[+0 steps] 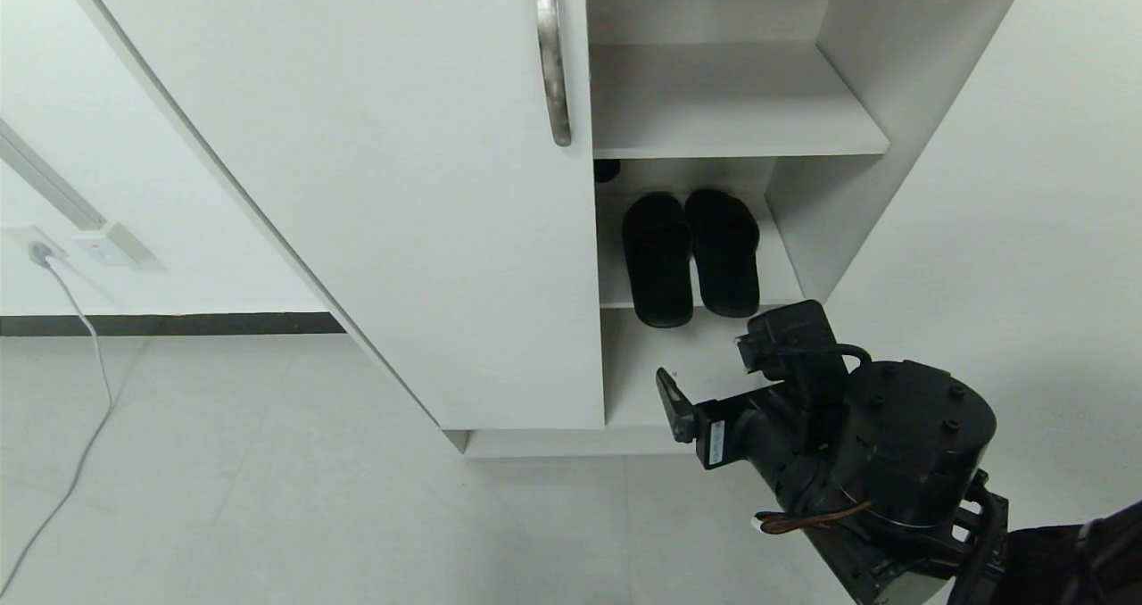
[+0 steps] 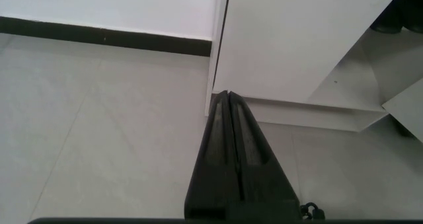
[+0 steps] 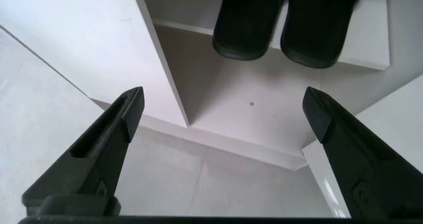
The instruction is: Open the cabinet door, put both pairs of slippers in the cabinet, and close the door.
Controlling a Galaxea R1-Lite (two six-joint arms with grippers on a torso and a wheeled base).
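One cabinet (image 1: 732, 96) stood open on its right side; slippers (image 1: 691, 257) lay on its middle shelf (image 1: 781, 270), lengthwise front-to-back, just above and beyond the right gripper (image 3: 223, 98), spread wide, empty. Left gripper (image 2: 228, 97), pinched together, hung farther off.

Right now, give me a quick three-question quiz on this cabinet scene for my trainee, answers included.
1. True or false: the right gripper is open.
2. The black slippers lie on: A) the floor tiles, B) the cabinet's bottom board, C) the shelf just above the bottom board.
3. Fill in: the fingers of the left gripper are ____.
Key: 1 true; 2 C; 3 shut.
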